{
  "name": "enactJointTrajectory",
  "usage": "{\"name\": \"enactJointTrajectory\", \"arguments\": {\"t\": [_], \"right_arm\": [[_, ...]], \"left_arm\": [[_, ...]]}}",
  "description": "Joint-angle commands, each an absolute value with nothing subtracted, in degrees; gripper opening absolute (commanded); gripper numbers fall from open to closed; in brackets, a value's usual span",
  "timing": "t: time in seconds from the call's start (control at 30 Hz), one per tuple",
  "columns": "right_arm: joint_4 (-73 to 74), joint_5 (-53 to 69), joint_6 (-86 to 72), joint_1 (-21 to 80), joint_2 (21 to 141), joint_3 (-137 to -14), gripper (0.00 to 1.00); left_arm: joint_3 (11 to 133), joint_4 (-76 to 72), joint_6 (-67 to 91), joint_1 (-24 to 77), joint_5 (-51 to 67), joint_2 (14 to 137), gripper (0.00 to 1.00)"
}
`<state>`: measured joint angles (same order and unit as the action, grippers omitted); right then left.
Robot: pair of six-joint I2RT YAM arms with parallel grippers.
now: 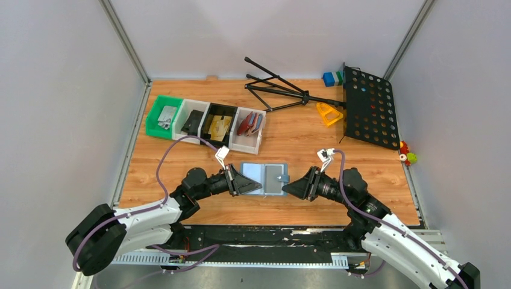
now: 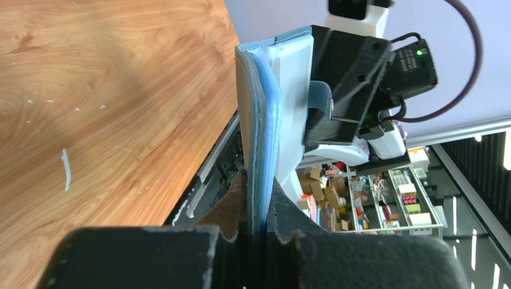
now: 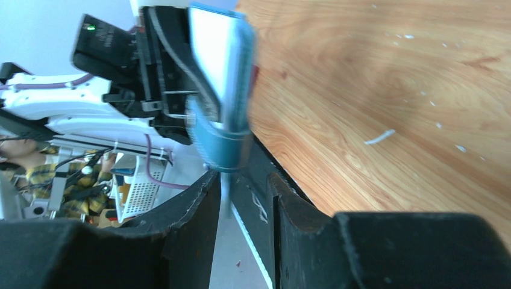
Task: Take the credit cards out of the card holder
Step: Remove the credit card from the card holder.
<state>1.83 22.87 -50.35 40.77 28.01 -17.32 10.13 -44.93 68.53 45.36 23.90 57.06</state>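
Observation:
The card holder (image 1: 265,178), a slate-blue wallet, is held open and flat well above the table between my two arms. My left gripper (image 1: 247,182) is shut on its left edge. In the left wrist view the jaws of that gripper (image 2: 260,208) pinch the blue cover (image 2: 258,120) edge-on. My right gripper (image 1: 285,188) is at the wallet's right edge. Its jaws (image 3: 244,177) stand apart, and the wallet's blue strap (image 3: 226,144) hangs just in front of the fingertips. The credit cards are hidden inside the wallet.
A row of small bins (image 1: 205,123) stands at the back left, holding wallets and flat gold-tan pieces. A folded black tripod (image 1: 277,90) and a black perforated board (image 1: 369,108) lie at the back right, with a yellow piece (image 1: 329,113) between them.

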Motion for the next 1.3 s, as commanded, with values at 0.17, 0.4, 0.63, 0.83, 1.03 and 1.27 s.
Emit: {"name": "enactJointTrajectory", "arguments": {"t": [0.17, 0.4, 0.63, 0.83, 1.03, 1.27], "right_arm": [[4.11, 19.02, -49.83, 40.7, 27.7, -17.04, 0.36], [-1.47, 21.94, -51.23, 40.76, 26.9, -16.23, 0.27], [-3.74, 24.29, -51.16, 40.75, 28.81, -16.61, 0.31], [-5.06, 25.22, -50.86, 40.71, 31.64, -16.94, 0.25], [-8.67, 25.68, -52.54, 40.75, 29.69, -15.72, 0.07], [-13.08, 26.39, -53.75, 40.74, 29.35, -15.15, 0.0]], "left_arm": [[8.77, -52.99, 71.69, 45.55, 23.39, 54.28, 0.0], [8.92, -52.52, 71.46, 45.59, 23.99, 53.57, 0.0], [9.37, -52.6, 71.29, 45.6, 24.55, 54.17, 0.0], [9.83, -53.52, 71.38, 45.66, 25.68, 54.95, 0.0], [9.57, -52.06, 71.46, 45.61, 25.18, 55.12, 0.0], [10.74, -50.52, 70.92, 45.68, 25.49, 57.07, 0.0]]}}
